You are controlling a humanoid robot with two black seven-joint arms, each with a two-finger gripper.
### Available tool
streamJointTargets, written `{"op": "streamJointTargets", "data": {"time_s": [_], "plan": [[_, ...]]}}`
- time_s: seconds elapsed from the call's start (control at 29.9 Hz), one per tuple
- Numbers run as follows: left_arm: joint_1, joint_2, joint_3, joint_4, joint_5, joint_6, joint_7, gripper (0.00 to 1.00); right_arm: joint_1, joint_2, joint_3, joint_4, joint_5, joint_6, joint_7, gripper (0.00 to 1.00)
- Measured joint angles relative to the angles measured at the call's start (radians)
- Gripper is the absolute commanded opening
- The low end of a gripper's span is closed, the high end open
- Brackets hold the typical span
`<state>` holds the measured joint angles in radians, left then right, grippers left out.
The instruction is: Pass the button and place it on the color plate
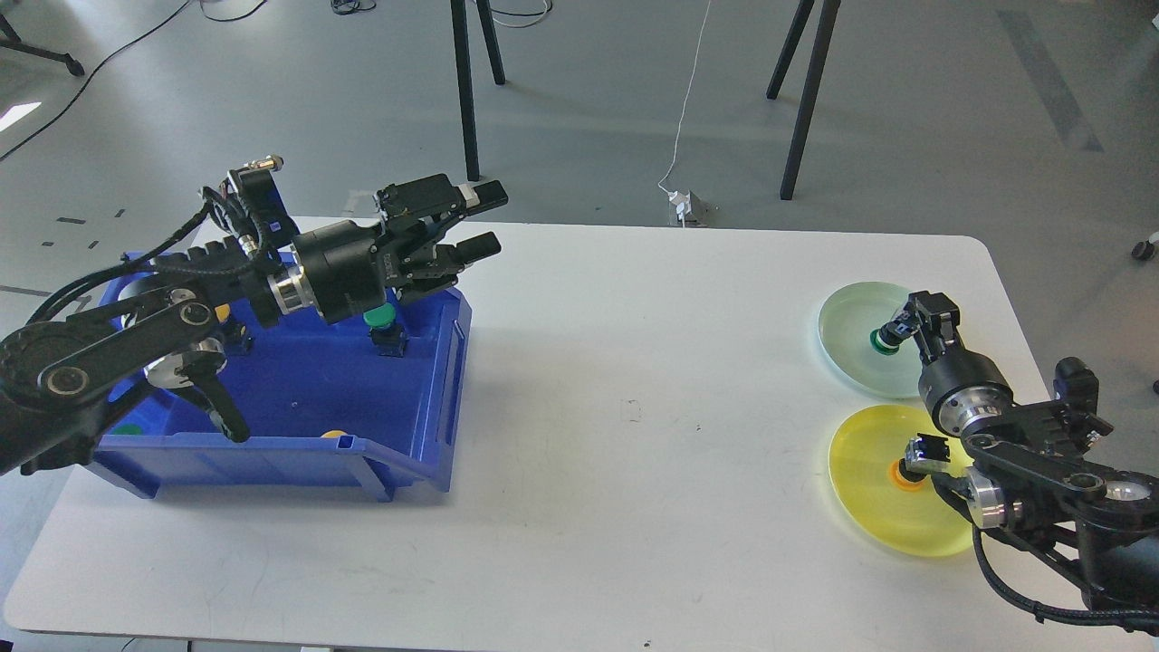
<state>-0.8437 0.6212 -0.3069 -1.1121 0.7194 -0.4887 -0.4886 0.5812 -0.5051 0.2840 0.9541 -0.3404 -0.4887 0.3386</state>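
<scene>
Spanning everything beneath my hands, the white counter carries the blue bin just under my left hand, which hovers released, fingers spread, holding nothing. A green button stands in the bin right below it, likely my next pick. The green plate lies under my right hand, which seems clenched on a green button, resting it on its matching colour. Nearer to me than that hand, the yellow plate holds an orange button.

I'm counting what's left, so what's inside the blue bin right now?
In the blue bin: a green button, plus yellow and green bits at the front. The left arm hides the rest.
</scene>
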Motion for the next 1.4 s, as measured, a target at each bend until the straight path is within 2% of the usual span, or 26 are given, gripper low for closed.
{"op": "streamJointTargets", "data": {"time_s": [0.37, 0.6, 0.7, 0.84, 0.94, 1.07, 1.2, 1.27, 1.4], "plan": [[0.0, -0.004, 0.0, 0.0, 0.0, 0.0, 0.0, 0.82, 0.019, 0.027, 0.045, 0.131, 0.018, 0.0, -0.008, 0.99], [-0.003, 0.004, -0.069, 0.004, -0.091, 0.0, 0.0, 0.82, 0.163, 0.03, 0.049, 0.176, 0.068, 0.0, -0.008, 0.99], [-0.008, 0.01, -0.087, 0.047, -0.121, 0.0, 0.0, 0.83, 0.213, 0.015, 0.063, 0.214, 0.09, 0.0, -0.004, 0.99], [-0.008, 0.015, -0.128, 0.171, -0.164, 0.0, 0.0, 0.84, 0.225, -0.016, 0.161, 0.26, 0.098, 0.019, 0.004, 0.99], [-0.003, 0.015, -0.181, 0.267, -0.197, 0.0, 0.0, 0.85, 0.199, -0.018, 0.254, 0.264, 0.123, 0.193, 0.028, 0.99], [0.003, -0.001, -0.248, 0.406, -0.282, 0.0, 0.0, 0.87, 0.152, -0.022, 0.333, 0.263, 0.247, 0.502, 0.101, 0.99], [0.008, -0.027, -0.261, 0.471, -0.344, 0.0, 0.0, 0.88, 0.14, -0.018, 0.345, 0.201, 0.363, 0.811, 0.119, 0.99], [0.008, -0.038, -0.263, 0.476, -0.353, 0.0, 0.0, 0.88, 0.138, -0.009, 0.347, 0.171, 0.384, 0.863, 0.12, 0.99], [0.008, -0.055, -0.264, 0.474, -0.356, 0.0, 0.0, 0.88, 0.132, 0.002, 0.365, 0.159, 0.396, 0.882, 0.123, 0.99]]}}
